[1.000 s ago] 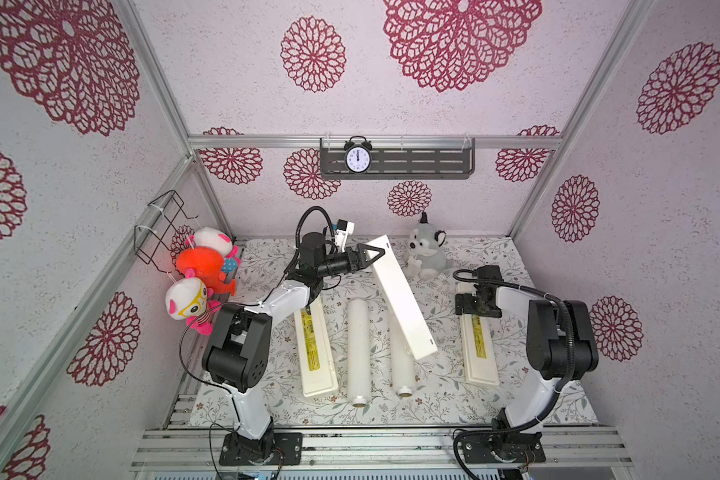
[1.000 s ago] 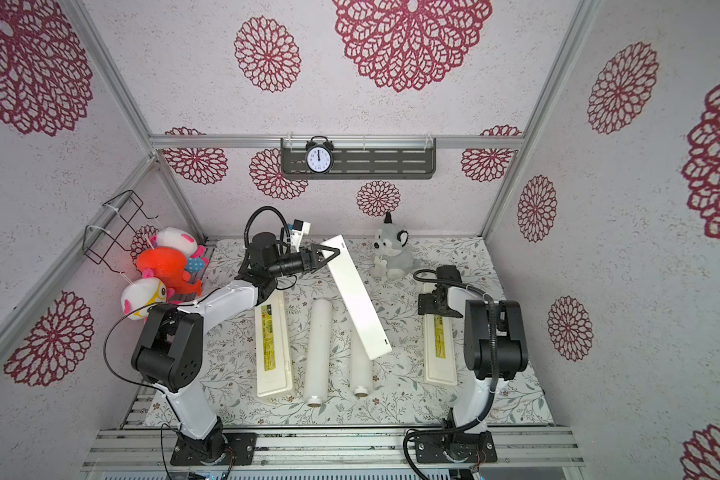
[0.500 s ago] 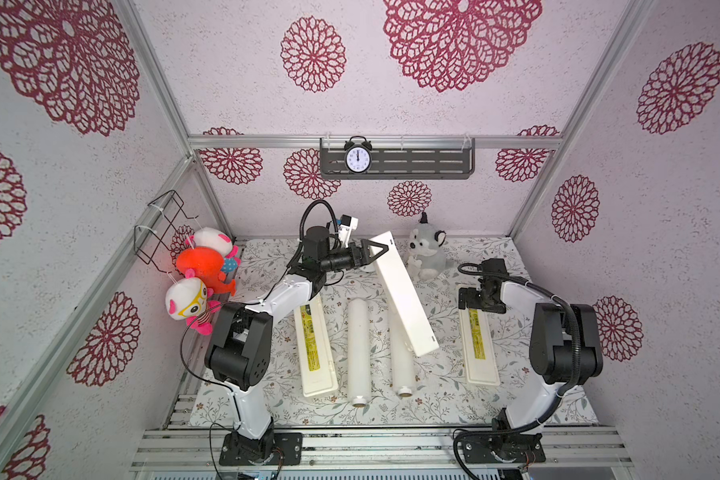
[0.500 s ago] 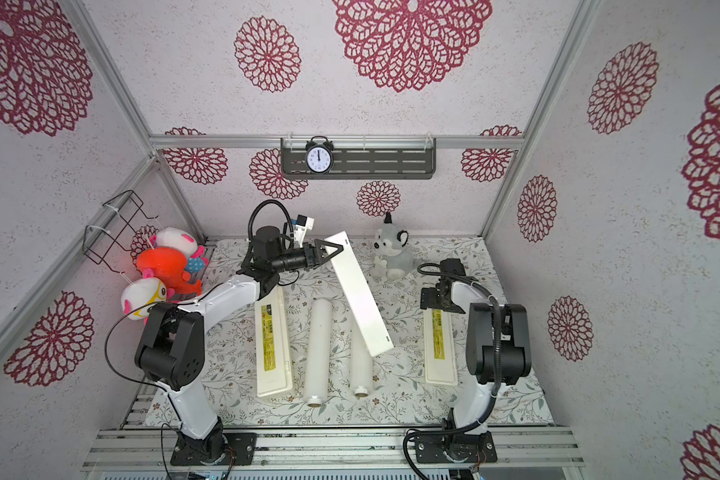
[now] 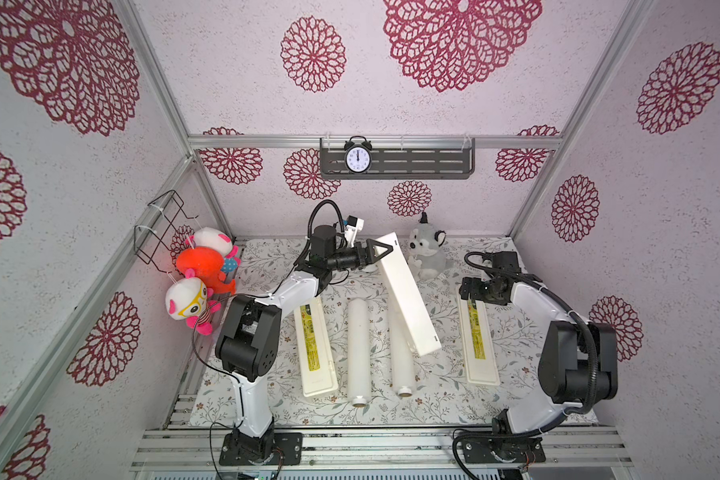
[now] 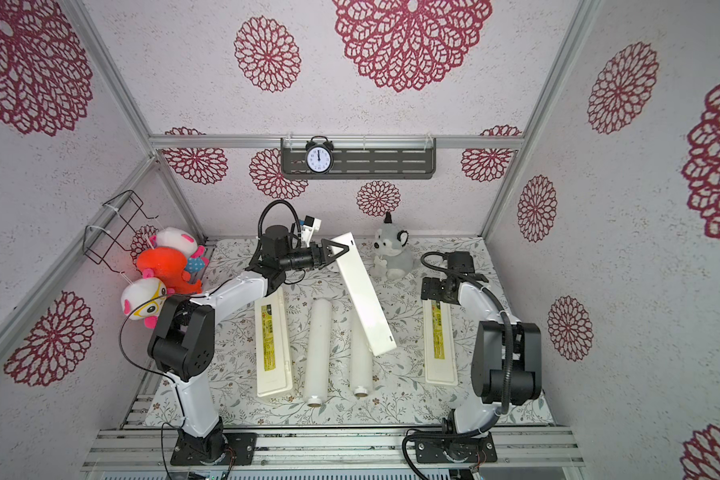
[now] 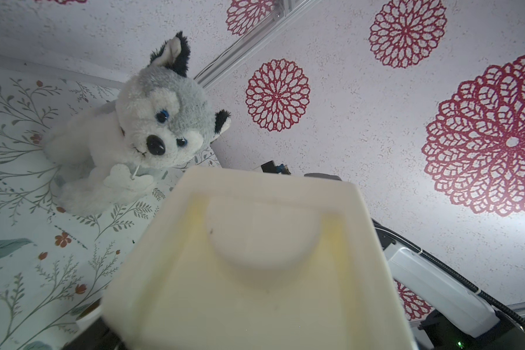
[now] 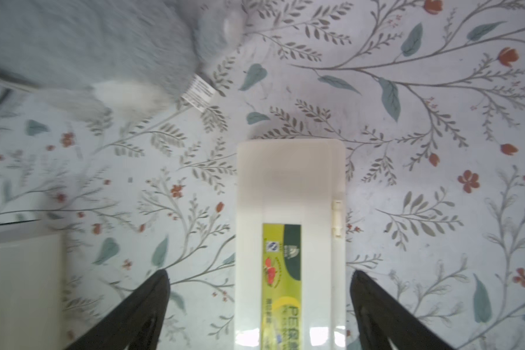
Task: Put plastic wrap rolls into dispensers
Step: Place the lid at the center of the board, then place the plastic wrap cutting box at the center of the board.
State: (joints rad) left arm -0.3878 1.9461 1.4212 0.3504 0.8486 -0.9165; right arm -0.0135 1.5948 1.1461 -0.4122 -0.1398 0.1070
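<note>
Two rolls (image 5: 358, 351) (image 5: 403, 365) lie side by side mid-tabletop. Left tool (image 5: 378, 254) clamps a tilted tray (image 5: 408, 297) at 12 o'clock, over one roll. Right tool (image 8: 259, 315), jaws apart, hovers over the loose dispenser (image 8: 291, 242) lid at 3 o'clock; another dispenser (image 5: 314, 347) lies at 9.

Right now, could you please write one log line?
left pincer: holds plain box tilted | right pincer: open over labelled lid | rolls: on mat
</note>
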